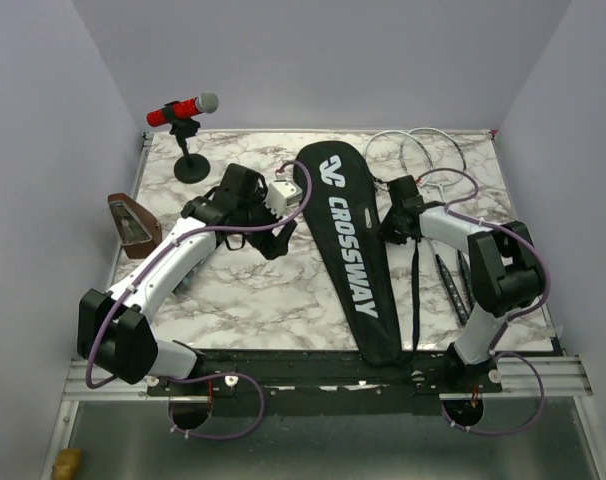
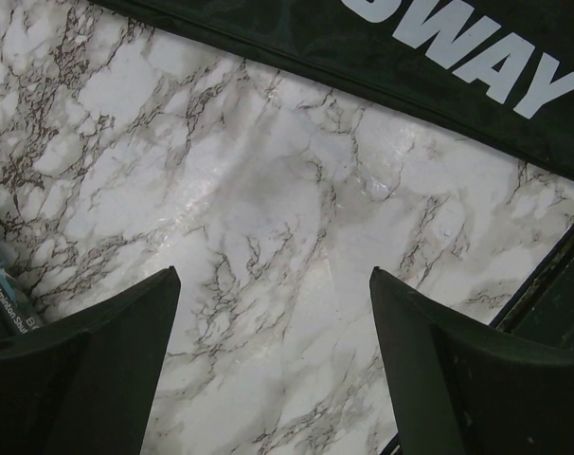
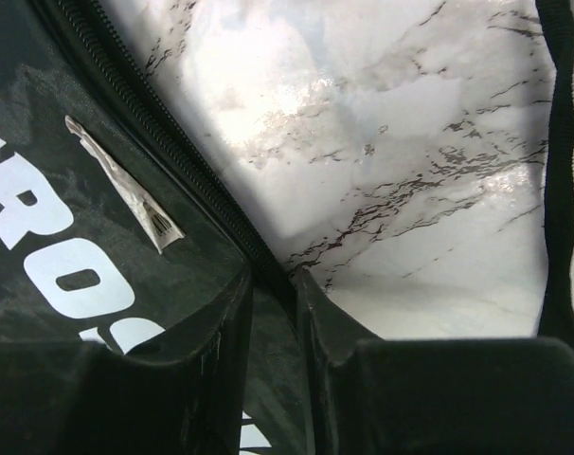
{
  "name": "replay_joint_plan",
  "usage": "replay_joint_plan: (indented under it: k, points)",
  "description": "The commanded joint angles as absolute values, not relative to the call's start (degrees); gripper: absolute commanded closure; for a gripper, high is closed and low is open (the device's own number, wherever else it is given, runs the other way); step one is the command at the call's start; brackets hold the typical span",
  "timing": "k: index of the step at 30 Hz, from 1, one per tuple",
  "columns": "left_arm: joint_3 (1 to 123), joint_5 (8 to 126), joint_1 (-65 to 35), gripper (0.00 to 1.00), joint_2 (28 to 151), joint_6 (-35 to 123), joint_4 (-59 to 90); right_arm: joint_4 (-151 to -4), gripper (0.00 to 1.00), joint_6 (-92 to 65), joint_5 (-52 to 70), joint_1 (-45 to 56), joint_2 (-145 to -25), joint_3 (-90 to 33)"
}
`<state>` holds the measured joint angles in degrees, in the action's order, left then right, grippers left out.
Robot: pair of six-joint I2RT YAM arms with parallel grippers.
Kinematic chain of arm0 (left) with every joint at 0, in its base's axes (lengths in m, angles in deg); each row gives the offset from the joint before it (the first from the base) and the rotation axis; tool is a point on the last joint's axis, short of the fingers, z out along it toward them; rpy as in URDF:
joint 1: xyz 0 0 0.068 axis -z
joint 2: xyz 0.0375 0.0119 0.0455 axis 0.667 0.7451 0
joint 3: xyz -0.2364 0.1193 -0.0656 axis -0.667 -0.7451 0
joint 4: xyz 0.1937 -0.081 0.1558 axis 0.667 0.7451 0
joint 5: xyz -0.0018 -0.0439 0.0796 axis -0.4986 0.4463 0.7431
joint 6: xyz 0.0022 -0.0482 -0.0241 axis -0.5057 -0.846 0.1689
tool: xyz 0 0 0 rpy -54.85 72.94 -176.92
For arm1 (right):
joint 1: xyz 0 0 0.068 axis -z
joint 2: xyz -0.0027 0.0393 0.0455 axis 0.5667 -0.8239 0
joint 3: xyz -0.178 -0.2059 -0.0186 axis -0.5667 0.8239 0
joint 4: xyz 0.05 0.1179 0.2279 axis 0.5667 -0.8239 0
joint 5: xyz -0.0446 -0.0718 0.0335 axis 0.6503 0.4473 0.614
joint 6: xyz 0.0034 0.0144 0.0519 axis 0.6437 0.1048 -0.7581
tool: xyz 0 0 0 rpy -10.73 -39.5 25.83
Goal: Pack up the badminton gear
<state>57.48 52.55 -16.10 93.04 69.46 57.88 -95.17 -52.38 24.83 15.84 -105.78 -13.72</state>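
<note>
The black racket bag point(image 1: 351, 250) lettered "CROSSWAY" lies lengthwise mid-table. Two rackets point(image 1: 423, 152) rest at the back right, their dark handles point(image 1: 451, 285) pointing toward me. My right gripper point(image 1: 396, 232) sits at the bag's right edge. In the right wrist view its jaws point(image 3: 273, 280) are pinched on the zippered edge of the bag point(image 3: 98, 218). My left gripper point(image 1: 273, 240) hovers just left of the bag, its jaws point(image 2: 273, 272) open over bare marble with nothing between them. The bag point(image 2: 439, 66) runs across the top of that view. A teal-labelled tube point(image 2: 1, 284) peeks in at the left edge.
A red microphone point(image 1: 183, 110) on a black stand is at the back left. A brown wedge point(image 1: 133, 225) sits at the left edge. The bag's black strap point(image 3: 552, 190) trails on the marble right of the bag, and a white tag point(image 3: 126, 194) lies on its face.
</note>
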Motion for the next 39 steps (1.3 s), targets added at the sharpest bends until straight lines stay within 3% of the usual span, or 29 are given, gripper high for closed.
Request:
replay_joint_plan:
  k: [1,5,10,19,27,39]
  points:
    - [57.05,56.12,-13.89,0.12,92.43,68.86,56.90,-92.56,0.71,-52.84,20.40,15.80,-107.06,-11.88]
    - [55.47,59.03,-11.52,0.04,92.69,68.95,54.27,-89.14,0.86,-54.60,14.60,15.71,-105.39,-9.25]
    - [55.21,59.82,-8.97,0.06,94.89,68.78,52.07,-86.49,1.00,-56.98,10.37,15.18,-100.74,-6.08]
    - [58.81,56.93,-1.94,0.01,98.67,65.80,48.11,-85.17,1.00,-62.07,7.20,11.76,-91.60,-2.83]
    - [60.39,54.02,2.89,0.01,98.67,61.83,45.65,-89.21,1.00,-67.08,15.28,3.50,-85.18,-3.97]
    - [54.07,58.67,5.27,0.01,97.44,60.60,40.91,-92.91,1.00,-69.81,22.31,-3.09,-81.40,-9.33]
